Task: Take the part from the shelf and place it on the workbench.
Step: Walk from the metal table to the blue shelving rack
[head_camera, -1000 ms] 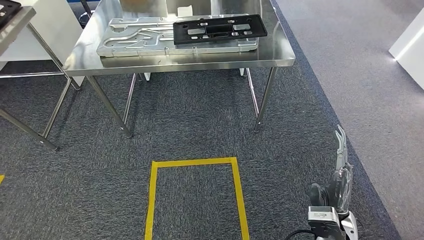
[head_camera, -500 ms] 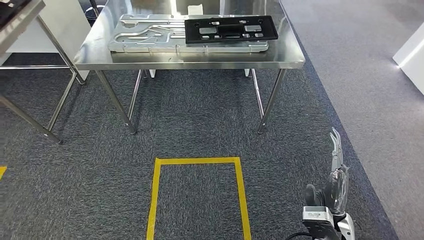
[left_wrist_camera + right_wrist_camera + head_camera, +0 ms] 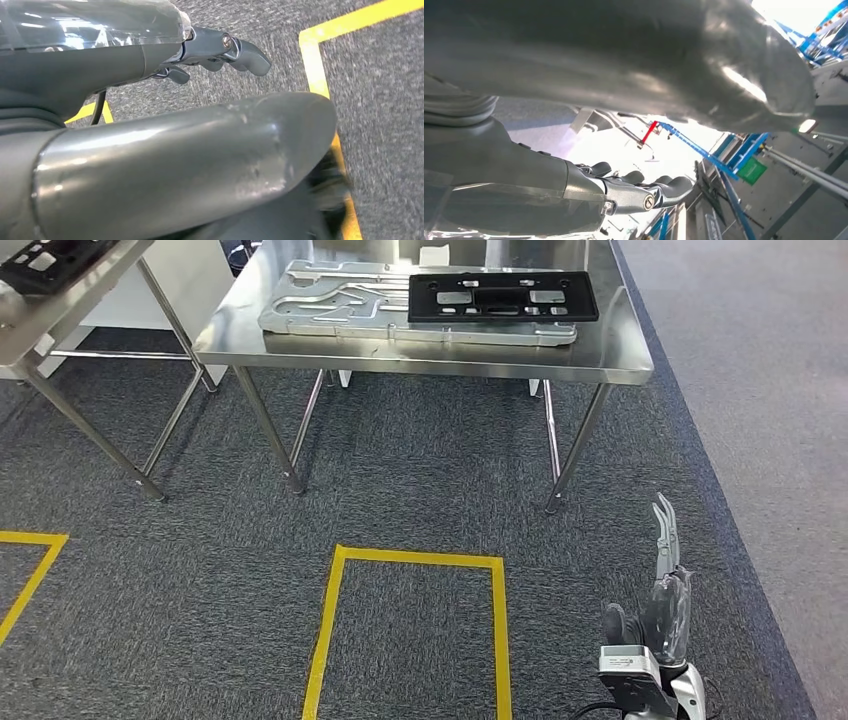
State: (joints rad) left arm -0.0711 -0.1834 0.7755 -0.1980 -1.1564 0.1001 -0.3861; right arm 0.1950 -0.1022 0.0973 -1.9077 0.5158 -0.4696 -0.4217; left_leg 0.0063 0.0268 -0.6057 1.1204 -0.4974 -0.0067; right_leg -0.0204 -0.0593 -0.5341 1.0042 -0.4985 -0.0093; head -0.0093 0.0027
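A black flat part [image 3: 503, 296] with several cut-outs lies on a silver metal plate [image 3: 330, 305] on the steel workbench [image 3: 610, 352] ahead in the head view. Another black part [image 3: 45, 258] lies on the steel shelf table [image 3: 62, 302] at the far left. My right hand [image 3: 665, 590] hangs low at the right, far from both tables, fingers stretched out and empty; the right wrist view shows the same hand [image 3: 574, 185] holding nothing. My left hand [image 3: 125, 65] hangs over the carpet with its fingers [image 3: 235, 50] loosely extended and empty.
Dark grey carpet lies between me and the tables. A yellow tape rectangle [image 3: 420, 559] marks the floor just ahead, and the corner of another [image 3: 20, 536] shows at the left. Table legs [image 3: 575, 455] stand on the carpet. Lighter grey flooring [image 3: 760, 440] runs along the right.
The whole picture has shifted right and slightly down, so the camera has turned left; the shelf table and a second tape mark now show more fully. My right hand still hangs empty.
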